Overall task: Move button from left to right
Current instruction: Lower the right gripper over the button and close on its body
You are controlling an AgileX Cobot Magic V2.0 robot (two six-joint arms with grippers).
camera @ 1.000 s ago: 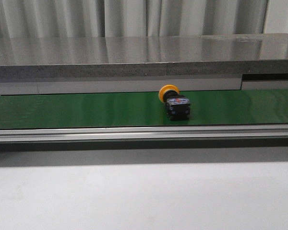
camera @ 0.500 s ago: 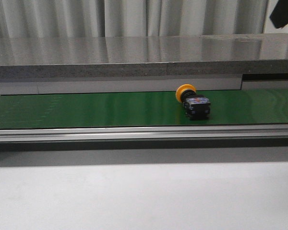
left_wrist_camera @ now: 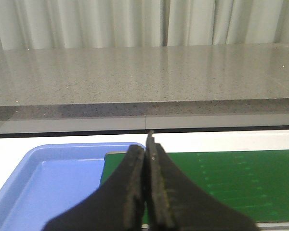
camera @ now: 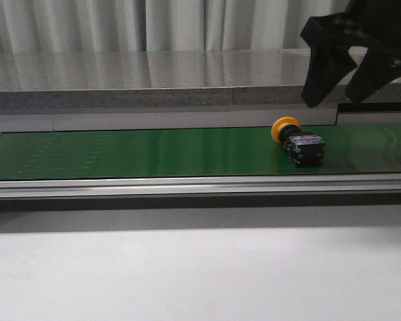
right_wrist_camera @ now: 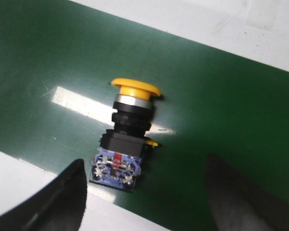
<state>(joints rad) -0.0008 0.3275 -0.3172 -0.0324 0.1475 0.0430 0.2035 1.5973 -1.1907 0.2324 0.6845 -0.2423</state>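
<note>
Green belt (camera: 120,152) carries the button (camera: 297,142) on its side toward the right, under the right gripper (camera: 347,70) with fingers spread, left gripper (left_wrist_camera: 147,192) pressed together; mistimed closing could miss it.

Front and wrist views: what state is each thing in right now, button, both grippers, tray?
button: lying on its side on the green belt, cap toward the far edge, ungrasped.
right gripper: open, above the button, not touching it.
left gripper: shut, holding nothing.
blue tray: nothing visible in the part shown.
</note>
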